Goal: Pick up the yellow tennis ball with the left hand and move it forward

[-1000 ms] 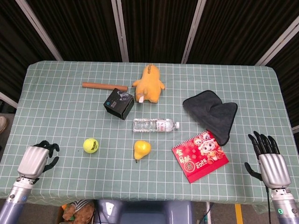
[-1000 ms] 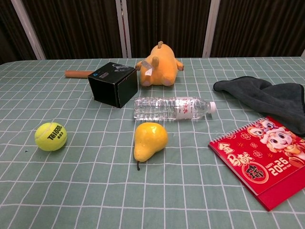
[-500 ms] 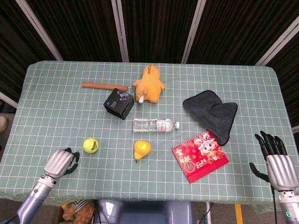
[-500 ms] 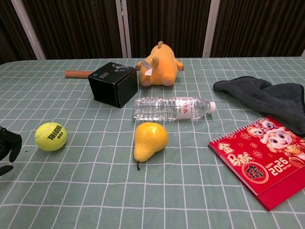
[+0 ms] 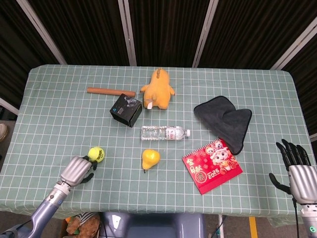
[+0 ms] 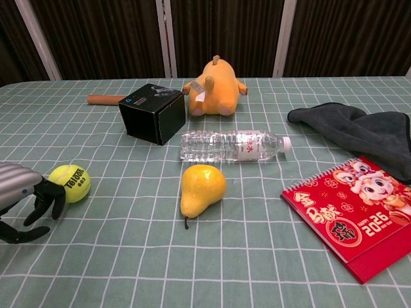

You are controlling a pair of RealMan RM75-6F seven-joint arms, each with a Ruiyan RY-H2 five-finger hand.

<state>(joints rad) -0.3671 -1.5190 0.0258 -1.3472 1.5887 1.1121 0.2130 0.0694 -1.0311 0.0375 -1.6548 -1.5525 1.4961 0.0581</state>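
The yellow tennis ball (image 5: 96, 153) (image 6: 70, 183) lies on the checked tablecloth near the front left. My left hand (image 5: 78, 170) (image 6: 24, 200) is just in front and left of it, fingers (image 6: 50, 197) apart and curved toward the ball, reaching its near side; it holds nothing. My right hand (image 5: 299, 171) hovers at the table's front right corner, fingers spread, empty. The chest view does not show it.
A yellow pear (image 5: 150, 158) (image 6: 201, 188) lies right of the ball. Behind it are a water bottle (image 5: 165, 132), a black box (image 5: 126, 110), a plush toy (image 5: 158, 89) and a wooden stick (image 5: 110, 91). A red calendar (image 5: 212, 165) and dark cloth (image 5: 225, 120) sit at the right.
My left hand has moved right and forward from the table's front left edge up to the ball. My right hand has drifted slightly back and to the right.
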